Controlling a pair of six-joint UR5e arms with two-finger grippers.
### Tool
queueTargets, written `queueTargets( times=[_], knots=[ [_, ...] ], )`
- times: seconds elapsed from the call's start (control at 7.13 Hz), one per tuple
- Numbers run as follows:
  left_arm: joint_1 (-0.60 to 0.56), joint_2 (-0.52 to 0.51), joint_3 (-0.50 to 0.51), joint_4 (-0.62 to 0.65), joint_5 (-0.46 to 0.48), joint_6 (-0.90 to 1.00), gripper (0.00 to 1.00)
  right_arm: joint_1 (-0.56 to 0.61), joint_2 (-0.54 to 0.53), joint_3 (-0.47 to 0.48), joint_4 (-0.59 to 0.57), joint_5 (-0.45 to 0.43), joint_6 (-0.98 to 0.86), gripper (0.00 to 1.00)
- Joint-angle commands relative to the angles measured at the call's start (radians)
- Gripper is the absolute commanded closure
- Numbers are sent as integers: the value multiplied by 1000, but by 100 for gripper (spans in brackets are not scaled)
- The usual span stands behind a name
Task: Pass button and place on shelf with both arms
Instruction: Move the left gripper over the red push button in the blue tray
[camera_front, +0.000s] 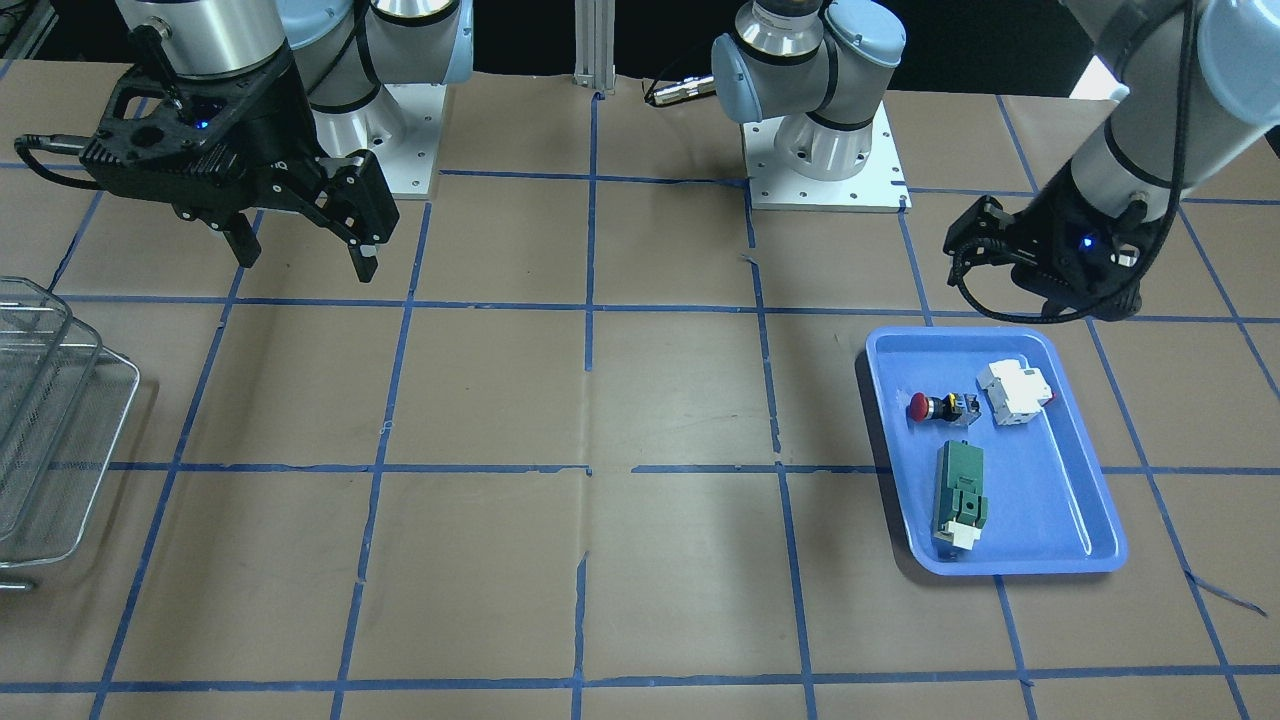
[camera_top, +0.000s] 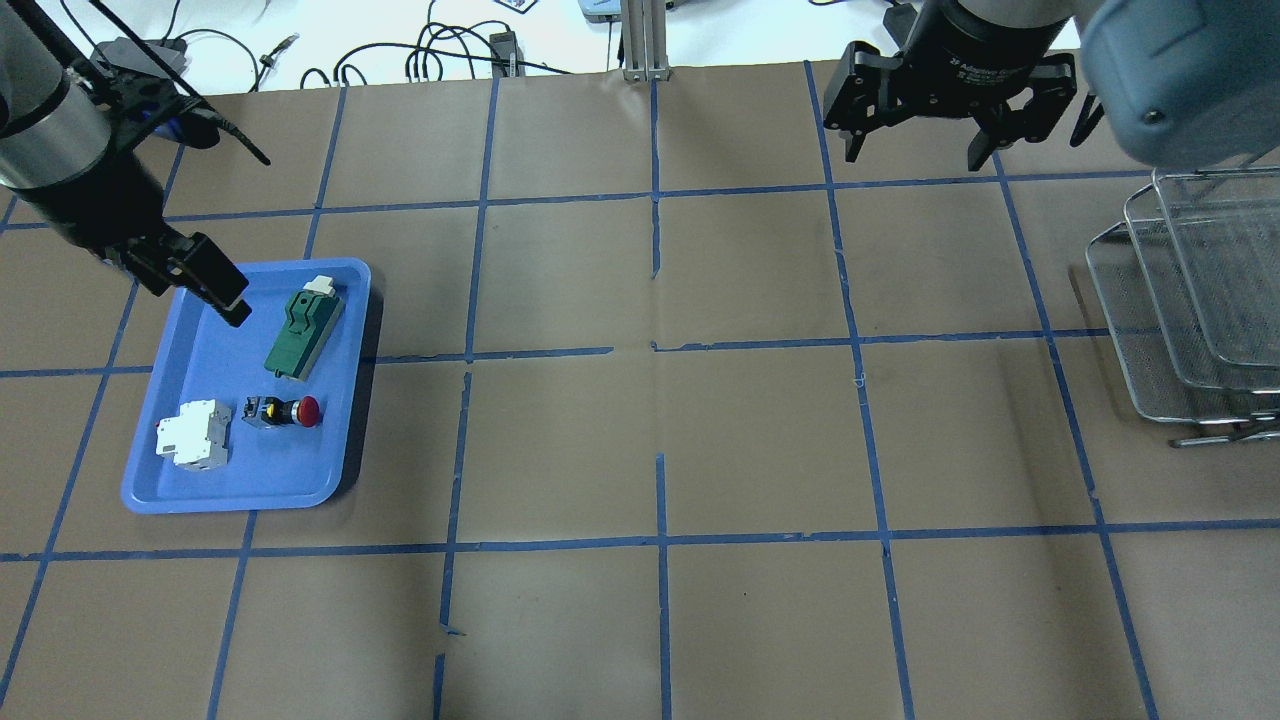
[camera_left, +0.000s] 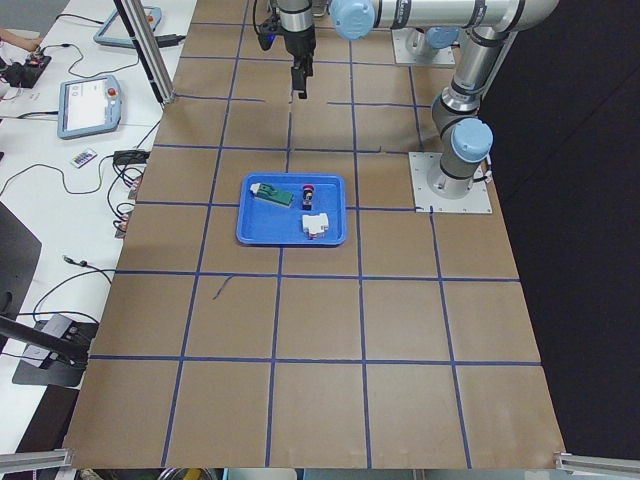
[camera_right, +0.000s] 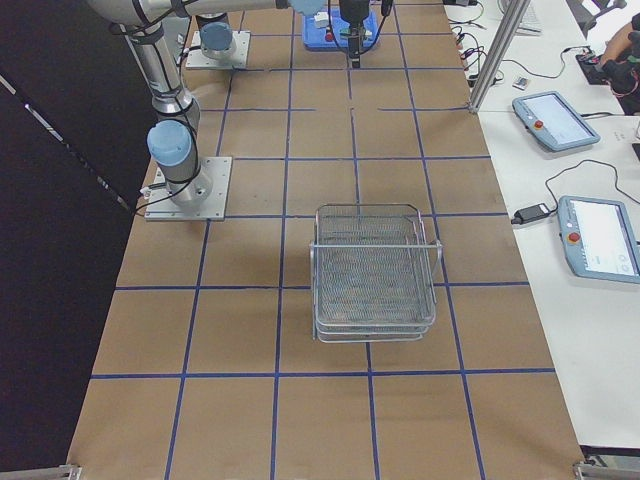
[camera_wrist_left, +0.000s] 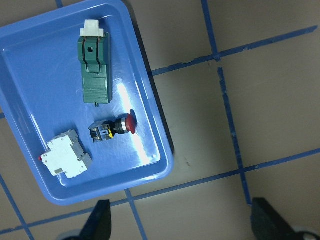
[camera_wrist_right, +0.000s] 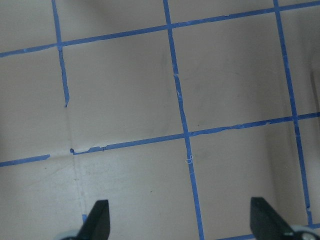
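Observation:
The button (camera_front: 935, 407) lies on its side in the blue tray (camera_front: 1000, 335), red cap pointing away from the white breaker; it also shows in the overhead view (camera_top: 290, 411) and the left wrist view (camera_wrist_left: 114, 128). My left gripper (camera_wrist_left: 182, 225) is open and empty, hovering above the tray's edge (camera_top: 220, 295), apart from the button. My right gripper (camera_front: 305, 258) is open and empty, high over bare table (camera_top: 914, 155), near the shelf. The shelf (camera_top: 1190, 290) is a silver wire-mesh tiered rack at the table's right end (camera_right: 372, 270).
A white breaker block (camera_top: 192, 435) and a green rectangular module (camera_top: 303, 325) lie in the tray beside the button. The two arm bases (camera_front: 825, 150) stand at the robot's edge. Brown paper with blue tape lines covers the table.

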Motion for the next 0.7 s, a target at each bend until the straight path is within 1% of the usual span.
queueTargets(
  times=[0.0, 0.14, 0.28, 0.42, 0.56],
  knots=[
    [127, -30, -153, 162, -9, 480, 0, 0, 0, 0, 3, 0, 0, 0],
    [147, -42, -219, 306, -9, 707, 0, 0, -2, 0, 3, 0, 0, 0],
    [151, -71, -273, 412, -11, 918, 0, 0, -2, 0, 1, 0, 0, 0],
    [154, -98, -316, 495, -31, 1062, 0, 0, -2, 0, 4, 0, 0, 0],
    [154, -115, -339, 543, -31, 1102, 0, 1, 0, 0, 4, 0, 0, 0]
  ],
)
